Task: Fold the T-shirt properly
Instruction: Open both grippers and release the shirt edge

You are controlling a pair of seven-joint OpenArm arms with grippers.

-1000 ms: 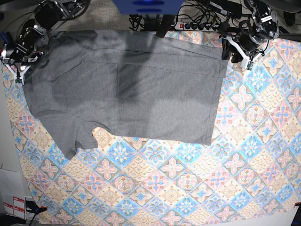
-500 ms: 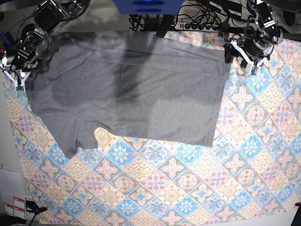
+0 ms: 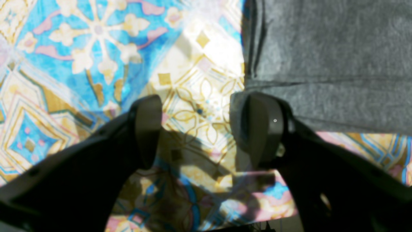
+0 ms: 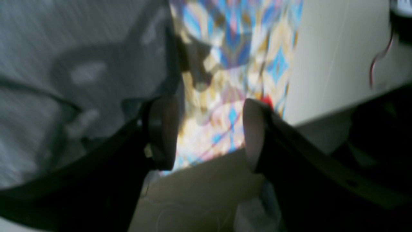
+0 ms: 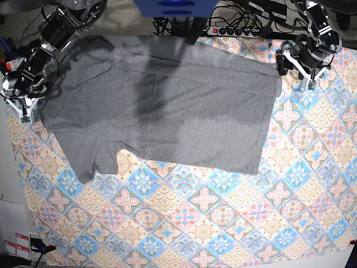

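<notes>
- You are looking at the T-shirt (image 5: 162, 103) lying spread and mostly flat on the tablecloth (image 5: 223, 223) that covers the surface; one fold along its far edge appears to be in place.
- The left claw (image 3: 196, 129) is standing with its jaws apart and nothing between them; the shirt's hem corner is lying just beside its right finger, not gripped.
- The right claw (image 4: 209, 132) is likewise gaping and empty, with grey fabric just to the left of its left finger; that view is blurred.
- You are judging the task as early: one sleeve is sticking out at the near side, and the remaining side folds and the final halving are not yet done.
</notes>
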